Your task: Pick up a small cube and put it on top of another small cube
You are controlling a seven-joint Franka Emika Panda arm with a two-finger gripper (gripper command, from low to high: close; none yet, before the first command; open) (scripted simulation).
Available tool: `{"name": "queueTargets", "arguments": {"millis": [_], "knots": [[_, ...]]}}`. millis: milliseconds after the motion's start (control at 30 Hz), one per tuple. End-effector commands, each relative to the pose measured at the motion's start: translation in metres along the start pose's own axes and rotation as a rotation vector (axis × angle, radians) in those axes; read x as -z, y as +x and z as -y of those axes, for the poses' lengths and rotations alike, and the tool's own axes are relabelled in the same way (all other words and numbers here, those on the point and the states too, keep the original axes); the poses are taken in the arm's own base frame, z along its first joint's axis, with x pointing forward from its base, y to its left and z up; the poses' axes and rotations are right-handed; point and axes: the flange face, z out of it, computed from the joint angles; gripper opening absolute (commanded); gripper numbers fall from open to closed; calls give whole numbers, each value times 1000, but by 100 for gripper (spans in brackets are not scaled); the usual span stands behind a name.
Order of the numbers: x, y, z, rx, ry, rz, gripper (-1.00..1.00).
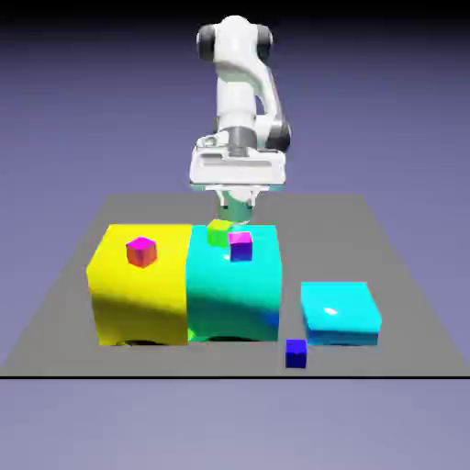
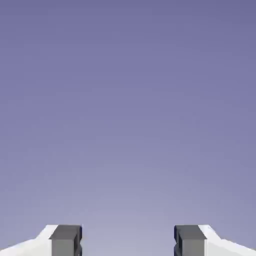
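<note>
**Overhead, the gripper hangs released while the small blue cube sits at the near edge**

Seen from the exterior view, the white, smooth-shelled arm (image 1: 240, 83) hangs its gripper (image 1: 235, 213) over the far edge of the teal block (image 1: 234, 289), a big glossy box with soft highlights. Touching that block on the exterior view's left stands an equally big yellow block (image 1: 139, 294), smooth and round-edged. On the yellow top rests a little cube with a magenta top and red sides (image 1: 141, 251). On the teal top lie a green cube (image 1: 218, 231), just below the gripper, and beside it a magenta-topped cube with blue sides (image 1: 240, 246). A flat, shiny cyan slab (image 1: 340, 312) lies on the grey table (image 1: 404, 303) to the exterior view's right. The small cube (image 1: 296, 352), solid dark blue, sits on the table near the front edge, beside the slab's near corner, well apart from the gripper and lower than it.

From the hand view, only the plain blue-violet backdrop shows. The two grey, blocky fingertips (image 2: 66, 241) stand wide apart with nothing between them, so the gripper (image 2: 128, 241) is released.
</note>
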Motion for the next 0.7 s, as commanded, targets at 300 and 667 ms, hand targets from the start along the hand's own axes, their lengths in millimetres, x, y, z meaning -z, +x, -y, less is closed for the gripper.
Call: {"name": "queueTargets", "arguments": {"millis": [300,667], "knots": [[-107,-16,38,-11,-279,274,0],[-222,-66,56,-50,-570,572,0]]}}
